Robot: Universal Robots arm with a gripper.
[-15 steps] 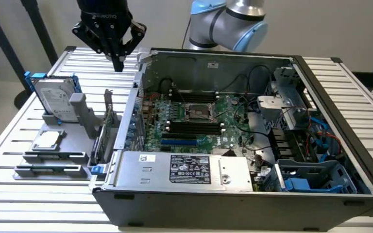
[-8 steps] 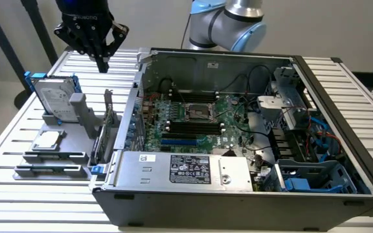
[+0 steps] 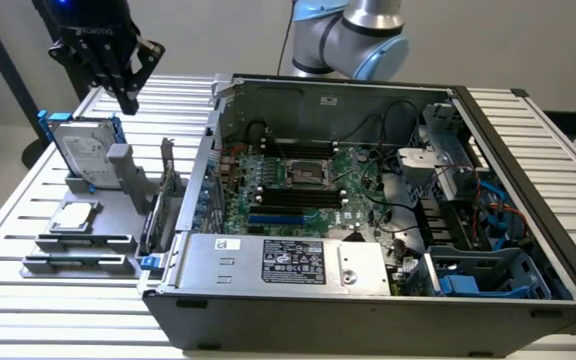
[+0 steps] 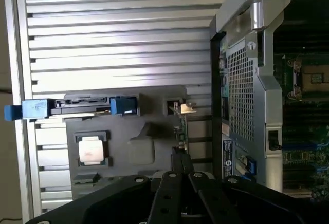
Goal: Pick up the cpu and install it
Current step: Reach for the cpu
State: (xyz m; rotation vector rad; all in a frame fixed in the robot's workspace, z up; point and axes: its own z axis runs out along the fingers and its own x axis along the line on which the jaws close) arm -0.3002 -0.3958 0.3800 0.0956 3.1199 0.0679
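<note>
cpu (image 3: 75, 216) (image 4: 91, 148): lying flat, metal face up, in its square pocket on the grey holder (image 3: 120, 201) (image 4: 139, 154). Nothing is touching it. All clock directions below are in the exterior view.

The holder is on the slatted table (image 3: 18, 296) (image 4: 118, 44), at 9 o'clock from the open computer case (image 3: 368, 324).

Hard drive (image 3: 86, 152) with blue frame stands on edge in the same holder, 12 o'clock from the cpu. A circuit card (image 3: 164, 191) stands on edge at the cpu's 3 o'clock, between it and the case wall.

Gripper (image 3: 127, 101) (image 4: 178, 158): in the air at roughly 12–1 o'clock from the cpu, over the top edge of the hard drive and well apart from the cpu. Fingers are pressed together and hold nothing.

Inside the case, the processor socket (image 3: 305, 174) sits mid-motherboard with its metal frame visible, further out at the cpu's 3 o'clock. Power supply (image 3: 288, 262) is at 6 o'clock from the socket.

Robot arm (image 3: 353, 34) stands behind the case at 12 o'clock.
</note>
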